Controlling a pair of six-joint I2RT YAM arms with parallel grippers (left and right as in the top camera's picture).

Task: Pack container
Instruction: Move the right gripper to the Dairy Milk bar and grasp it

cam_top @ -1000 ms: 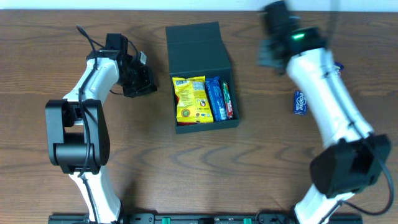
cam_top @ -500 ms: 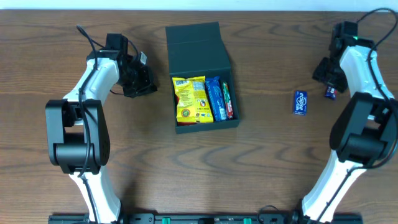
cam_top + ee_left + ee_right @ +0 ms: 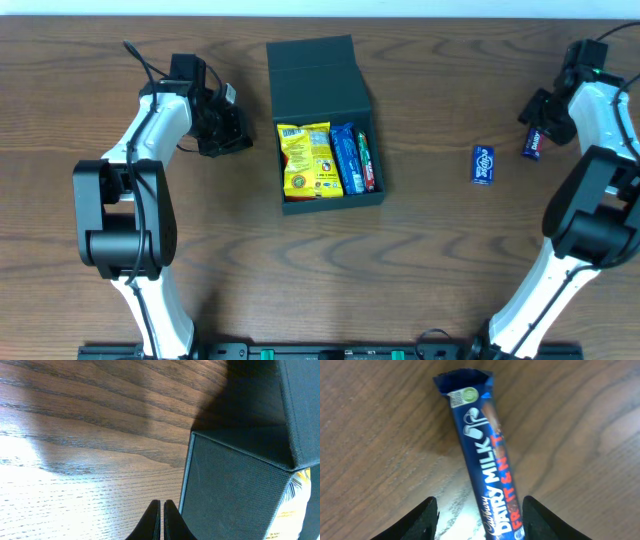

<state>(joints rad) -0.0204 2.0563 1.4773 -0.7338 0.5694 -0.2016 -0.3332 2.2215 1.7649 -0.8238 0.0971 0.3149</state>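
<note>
Looks like the fetch step: right claw (image 3: pixel 480 510) hangs half open over the bar (image 3: pixel 487 465), one finger on each side, not touching it as far as I can tell; next it'd need to drop, pinch the bar across its width, then haul it left. Box (image 3: pixel 320 80) sits mid-table, lid flapped open toward the far side, well apart from that claw; yellow packet (image 3: pixel 305 158) plus a couple more are in there, so I'd guess room's tight. Left claw (image 3: pixel 162 510) is closed on nothing, parked just beside the box's left wall; a blue packet (image 3: pixel 484 165) lies between box and bar.
</note>
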